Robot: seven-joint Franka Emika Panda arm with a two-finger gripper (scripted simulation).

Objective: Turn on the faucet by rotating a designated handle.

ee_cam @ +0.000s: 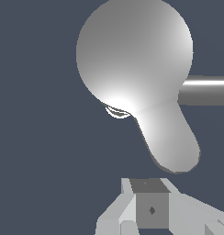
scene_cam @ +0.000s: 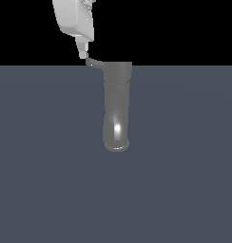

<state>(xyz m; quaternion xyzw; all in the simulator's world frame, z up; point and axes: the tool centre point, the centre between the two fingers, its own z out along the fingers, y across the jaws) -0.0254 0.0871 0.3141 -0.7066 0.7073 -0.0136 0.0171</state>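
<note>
Standing on: the flat blue-grey floor (scene_cam: 184,190), where the faucet (scene_cam: 117,109) rises as a glossy grey tube with a bright highlight near its rounded end.
Faucet top: the wider cylindrical section sits at the end nearest the gripper (scene_cam: 83,53).
Handle (scene_cam: 94,62): a thin curved grey lever jutting from the faucet's wide end toward the exterior view's left.
Gripper place: white and blocky, just above the handle's tip, its fingertip right at the lever; I cannot tell whether they touch.
Gripper state: I cannot tell how wide the fingers stand.
Wrist view: the handle (ee_cam: 171,142) lies just beyond the gripper (ee_cam: 150,206), and the faucet's round top (ee_cam: 134,50) lies behind it.
</note>
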